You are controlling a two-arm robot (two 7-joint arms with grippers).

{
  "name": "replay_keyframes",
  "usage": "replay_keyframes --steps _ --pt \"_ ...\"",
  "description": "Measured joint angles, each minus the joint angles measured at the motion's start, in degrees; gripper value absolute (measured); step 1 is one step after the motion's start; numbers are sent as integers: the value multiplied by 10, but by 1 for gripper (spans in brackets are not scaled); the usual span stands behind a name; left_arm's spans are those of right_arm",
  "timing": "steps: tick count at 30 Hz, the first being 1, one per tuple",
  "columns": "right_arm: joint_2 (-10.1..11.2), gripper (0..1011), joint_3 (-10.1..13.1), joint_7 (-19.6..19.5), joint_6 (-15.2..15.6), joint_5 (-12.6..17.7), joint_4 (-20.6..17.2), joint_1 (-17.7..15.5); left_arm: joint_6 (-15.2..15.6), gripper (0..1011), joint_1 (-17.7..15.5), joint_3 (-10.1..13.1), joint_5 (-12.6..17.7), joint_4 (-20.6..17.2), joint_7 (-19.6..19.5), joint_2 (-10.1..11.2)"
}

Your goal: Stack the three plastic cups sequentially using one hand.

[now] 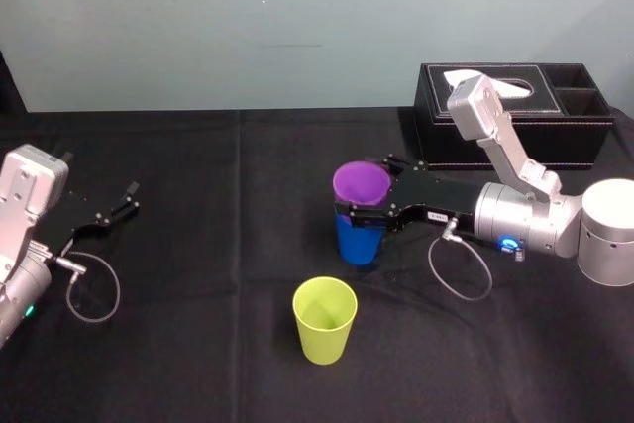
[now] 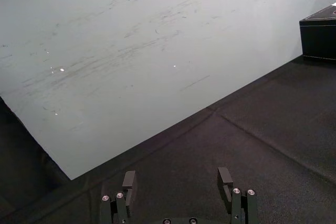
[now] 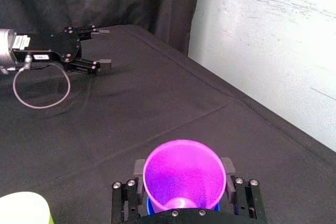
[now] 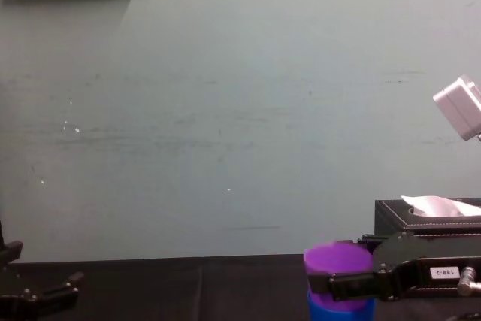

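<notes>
head view: right gripper (image 1: 365,191) reaching in level, releasing purple cup (image 1: 361,183) sitting inside blue cup (image 1: 358,243). left gripper (image 1: 127,201) resting parked, fingers apart. black cloth (image 1: 198,255) covering table; pale wall (image 1: 248,27) behind.

Right gripper (image 1: 362,185) reaches leftward, opening to release; left gripper (image 1: 130,197) rests parked, jaws apart.

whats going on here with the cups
The right claw is releasing the purple cup, which sits partly nested in the blue cup on the black table. The yellow-green cup stands alone nearer the robot, not yet stacked. The left claw is parked open at the left, idle.
</notes>
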Motion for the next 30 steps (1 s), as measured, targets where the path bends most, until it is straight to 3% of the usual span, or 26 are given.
replay_keyframes --steps 6,20,30 --pt "0 1003 0 0 0 0 0 0 0 1011 0 0 0 0 0 0" --pt "0 1000 0 0 1 -1 -1 0 0 1011 0 0 0 0 0 0" --pt "37 1000 18 13 -16 21 -57 -33 0 1011 0 0 0 0 0 0"
